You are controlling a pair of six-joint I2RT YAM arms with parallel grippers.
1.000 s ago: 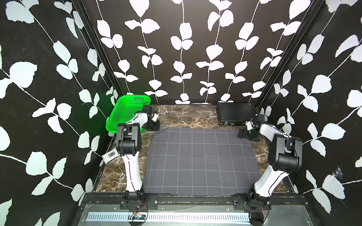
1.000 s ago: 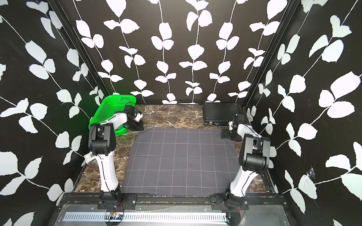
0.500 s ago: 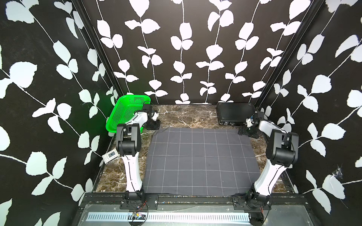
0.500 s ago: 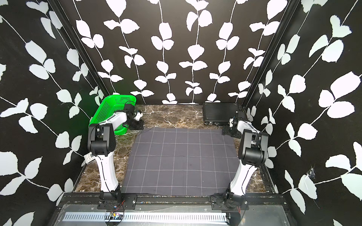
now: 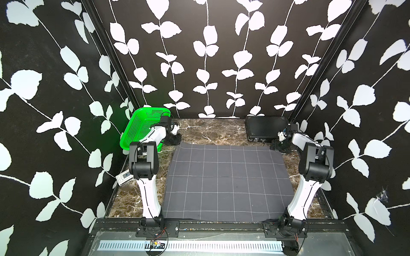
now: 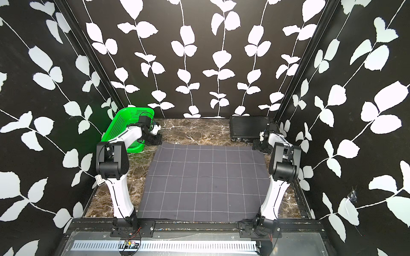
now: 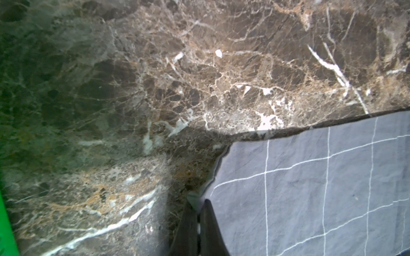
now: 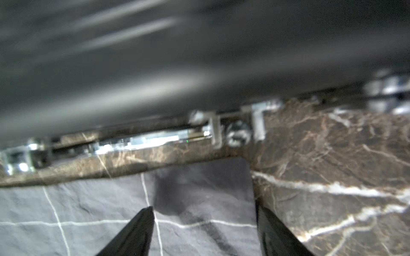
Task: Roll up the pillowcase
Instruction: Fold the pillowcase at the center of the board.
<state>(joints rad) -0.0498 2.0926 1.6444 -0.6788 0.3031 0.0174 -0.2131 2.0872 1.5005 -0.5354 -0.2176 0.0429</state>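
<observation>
On the middle of the table [image 5: 210, 133], the pillowcase [image 5: 228, 181] lies flat and unrolled, with a pincer at each far corner.

Its far edge runs side to side between my two arms, so I judge the roll must start there and come towards the bases, axis across the table. The left pincer [image 7: 198, 206] is closed tight at the cloth's edge by the far left corner; whether it has hem pinched I cannot tell. The right pincer [image 8: 204, 221] stands partly open astride the far right corner, gripping nothing. Each arm is nearest its own corner; a black case [image 5: 266, 127] sits just beyond the right one.
</observation>
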